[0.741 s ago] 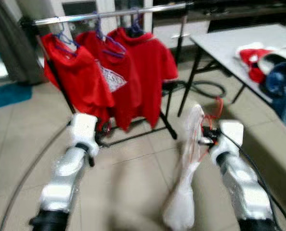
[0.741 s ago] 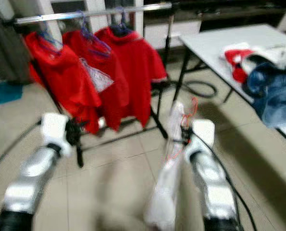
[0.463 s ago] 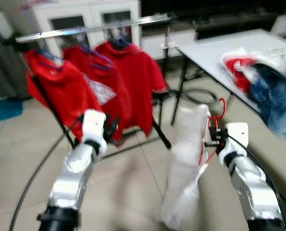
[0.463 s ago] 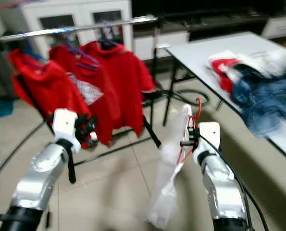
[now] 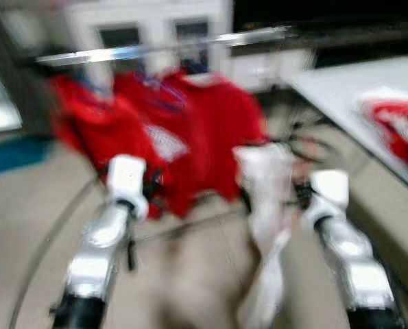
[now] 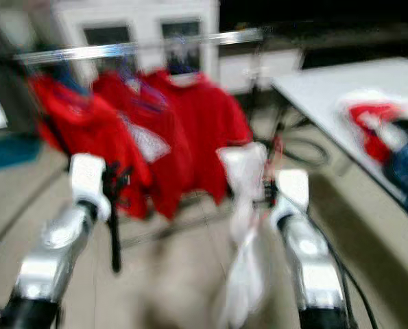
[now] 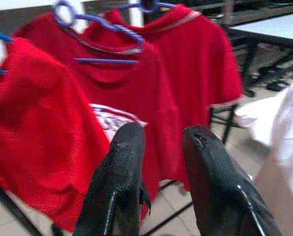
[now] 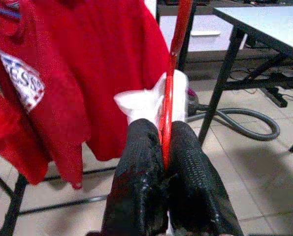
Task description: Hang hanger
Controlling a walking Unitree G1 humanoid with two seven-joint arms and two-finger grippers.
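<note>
We see one metal clothes rail [image 5: 162, 49] standing on the tiled floor [image 5: 25, 185], and we take it as our landmark. Three red shirts [image 7: 151, 83] hang from it side by side, each on a blue hanger [image 7: 102, 29]; the middle shirt carries a white printed patch [image 7: 114, 120] on its front. The head views are blurred, so finer detail on the rail escapes us.

In front of the rail, on its right side, our right gripper [image 8: 162, 147] has its two black fingers pinched together on a thin red hanger [image 8: 172, 73], which rises upright between the pads. One white garment [image 5: 265, 205] hangs on that hanger, draping down toward the floor just before the rightmost red shirt.

In front of the rail's left half, our left gripper [image 7: 161, 147] is raised with its two fingers narrowly parted and nothing between them, pointing at the shirts.

To the right of the rail stands one grey table [image 5: 341, 89] with a heap of red, white and blue clothes [image 6: 382, 130] on it. Behind the rail is one white cabinet [image 5: 156, 27] with two dark panes. A grey hose [image 8: 249, 123] loops on the floor beneath the table.
</note>
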